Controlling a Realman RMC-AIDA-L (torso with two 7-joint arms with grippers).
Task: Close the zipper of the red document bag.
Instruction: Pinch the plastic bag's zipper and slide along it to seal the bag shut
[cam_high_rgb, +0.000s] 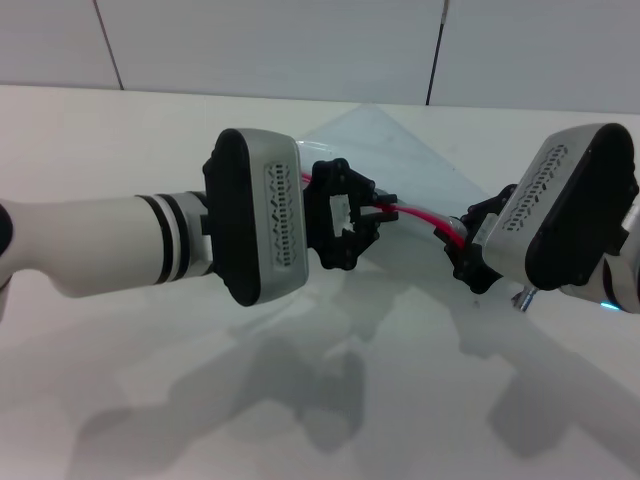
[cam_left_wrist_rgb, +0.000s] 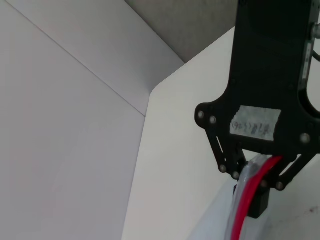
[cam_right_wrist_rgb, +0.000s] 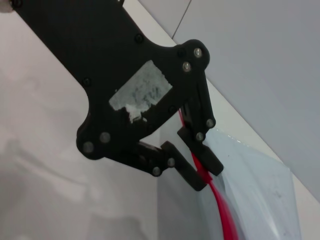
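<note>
White arms (cam_high_rgb: 100, 245), black screwed linkage fingers (cam_right_wrist_rgb: 197, 172)

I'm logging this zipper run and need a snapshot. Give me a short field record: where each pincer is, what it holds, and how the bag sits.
bag: clear pouch, lifted off the white table, red edge toward the robot
zipper: red strip sagging between the two pincers
left pincer: shut on the zipper edge, on the robot's left
right pincer: shut on the same edge, on the robot's right
slider: cannot tell where it is
</note>
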